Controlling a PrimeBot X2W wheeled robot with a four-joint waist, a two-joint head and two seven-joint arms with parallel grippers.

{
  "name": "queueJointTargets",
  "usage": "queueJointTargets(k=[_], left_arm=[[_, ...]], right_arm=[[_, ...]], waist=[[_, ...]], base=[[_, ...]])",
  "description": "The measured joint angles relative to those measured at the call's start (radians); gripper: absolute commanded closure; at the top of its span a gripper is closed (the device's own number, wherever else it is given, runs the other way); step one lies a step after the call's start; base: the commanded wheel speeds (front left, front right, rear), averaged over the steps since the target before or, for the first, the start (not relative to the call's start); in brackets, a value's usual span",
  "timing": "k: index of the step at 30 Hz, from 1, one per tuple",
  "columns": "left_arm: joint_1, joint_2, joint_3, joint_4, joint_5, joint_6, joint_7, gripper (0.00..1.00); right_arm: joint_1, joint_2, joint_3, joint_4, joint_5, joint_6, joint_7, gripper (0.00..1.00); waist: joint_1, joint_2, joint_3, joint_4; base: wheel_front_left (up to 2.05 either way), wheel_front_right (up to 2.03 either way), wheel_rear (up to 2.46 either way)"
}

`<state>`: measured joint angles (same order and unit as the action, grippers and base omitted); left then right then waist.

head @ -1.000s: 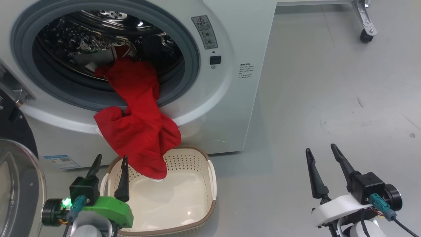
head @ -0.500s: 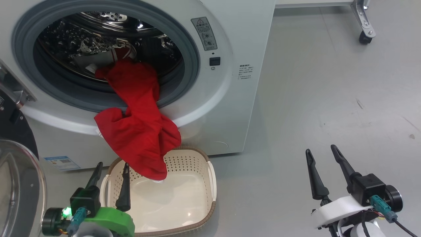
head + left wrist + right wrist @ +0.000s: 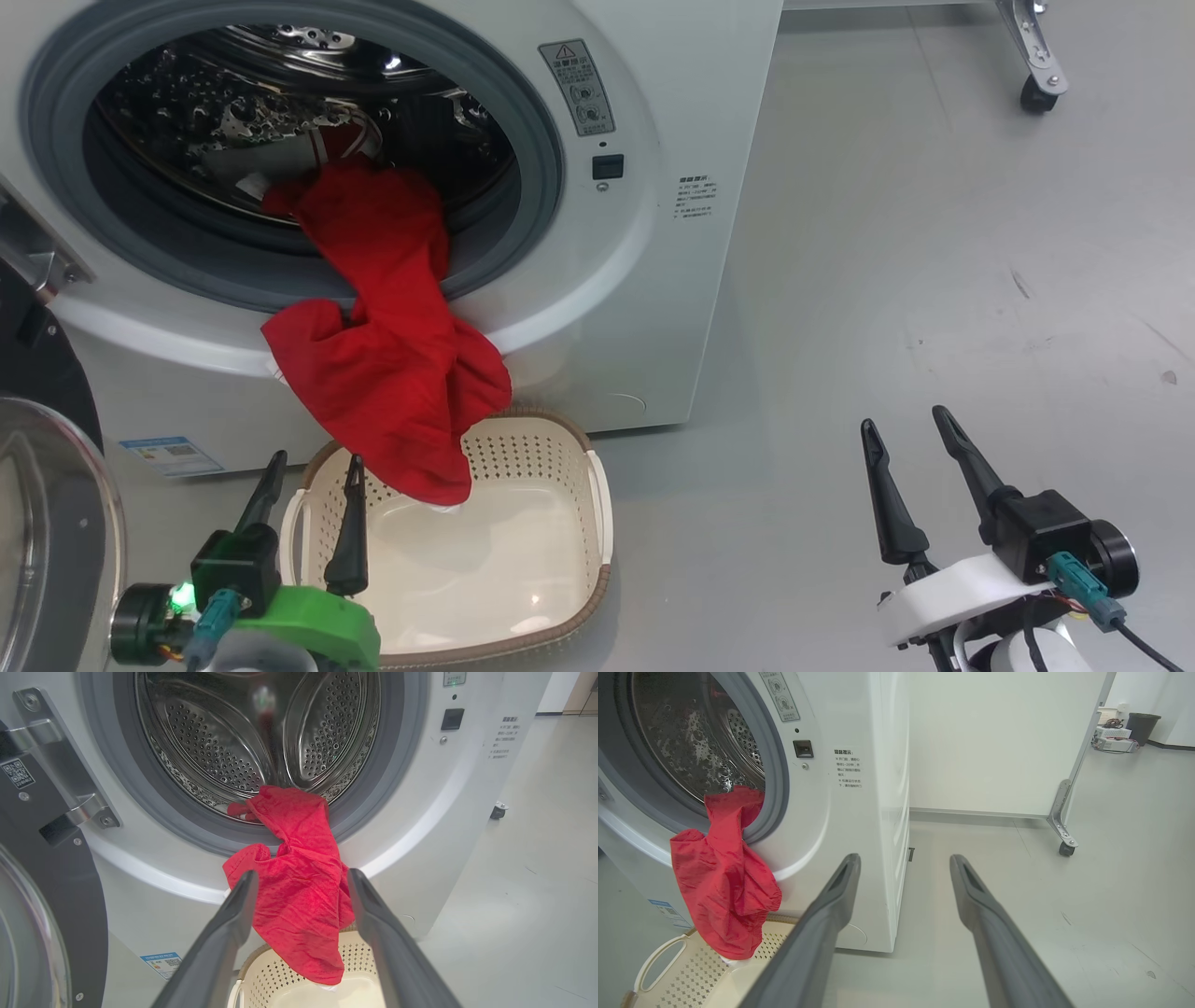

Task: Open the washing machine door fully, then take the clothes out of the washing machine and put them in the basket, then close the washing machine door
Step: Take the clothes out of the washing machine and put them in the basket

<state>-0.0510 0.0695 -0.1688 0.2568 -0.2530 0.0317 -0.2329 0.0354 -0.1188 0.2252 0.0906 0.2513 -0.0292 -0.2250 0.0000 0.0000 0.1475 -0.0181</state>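
Washing machine [image 3: 653,308] stands on the grey floor [image 3: 934,280] with its port open. The washing machine door [image 3: 42,523] is swung out to the robot's left; its glass bowl and black ring show at the lower-left edge of the head view. Clothes [image 3: 392,373]: a red garment lies with its upper end in the mouth of the steel drum [image 3: 243,732], drapes over the grey gasket [image 3: 523,224] and the white front lip, and hangs down into the basket [image 3: 523,467]. A scrap of white fabric shows under its lowest edge; whether it touches the basket bottom, cannot tell. The basket sits on the floor just in front of the machine, below the port. Left pincer [image 3: 316,457]: fingers apart, nothing between them, poised over the basket's near-left rim, tips pointing toward the hanging garment and apart from it. In the left wrist view the garment hangs beyond the two fingers, framed between them. Right pincer [image 3: 904,418]: fingers apart, empty, over bare floor, well to the right of machine and basket.
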Motion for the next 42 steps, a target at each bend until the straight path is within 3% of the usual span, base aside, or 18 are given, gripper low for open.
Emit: queueJointTargets(k=[12, 22, 34, 42], left_arm=[[-0.001, 0.008, -0.009, -0.046, 0.000, 0.006, 0.049, 0.00], [-0.113, 0.007, -0.053, -0.034, -0.001, -0.029, 0.145, 0.00], [-0.295, 0.008, -0.027, 0.074, -0.020, -0.038, 0.261, 0.00], [-0.426, 0.052, 0.026, 0.169, -0.022, -0.035, 0.334, 0.00]], right_arm=[[-0.001, 0.002, 0.009, -0.040, 0.000, 0.000, 0.005, 0.00], [-0.021, 0.001, 0.014, -0.059, 0.000, 0.002, 0.010, 0.00], [-0.071, 0.015, 0.025, -0.067, 0.002, 0.011, 0.010, 0.00], [-0.098, 0.025, 0.025, -0.065, 0.012, 0.012, 0.008, 0.00]], waist=[[0.0000, 0.0000, 0.046, -0.021], [0.0000, 0.0000, 0.123, -0.043], [0.0001, 0.0000, 0.213, -0.102], [0.0001, 0.0000, 0.274, -0.158]], base=[[0.00, 0.00, 0.00], [0.00, 0.00, 0.00], [0.00, 0.00, 0.00], [0.00, 0.00, 0.00]])
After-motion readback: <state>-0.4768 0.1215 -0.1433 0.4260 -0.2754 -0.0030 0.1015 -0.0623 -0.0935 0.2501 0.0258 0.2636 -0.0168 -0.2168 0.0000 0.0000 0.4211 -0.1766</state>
